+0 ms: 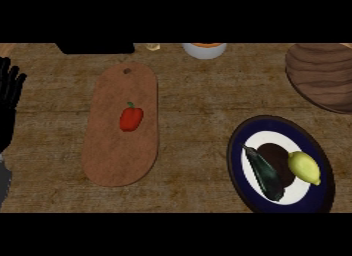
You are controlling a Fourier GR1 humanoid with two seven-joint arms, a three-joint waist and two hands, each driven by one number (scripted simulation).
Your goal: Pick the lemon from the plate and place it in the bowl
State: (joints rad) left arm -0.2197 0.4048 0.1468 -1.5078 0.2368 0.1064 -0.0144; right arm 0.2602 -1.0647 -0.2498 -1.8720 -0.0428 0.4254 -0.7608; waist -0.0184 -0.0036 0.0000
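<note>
A yellow lemon (pixel 304 168) lies on the right side of a white plate with a dark blue rim (pixel 242 135) at the lower right. Beside it on the plate are a dark green vegetable (pixel 264 173) and a dark brown patch (pixel 277 157). The wooden bowl (pixel 328 76) sits at the upper right, partly cut off by the view's edge. My left hand (pixel 2 97) rests open at the far left edge, fingers up, far from the plate. My right hand is not in view.
A long wooden cutting board (pixel 123 132) lies left of centre with a red bell pepper (pixel 131 118) on it. At the counter's back edge stand a black object (pixel 96 48), a small pale item (pixel 153 47) and a white cup with orange contents (pixel 205 49).
</note>
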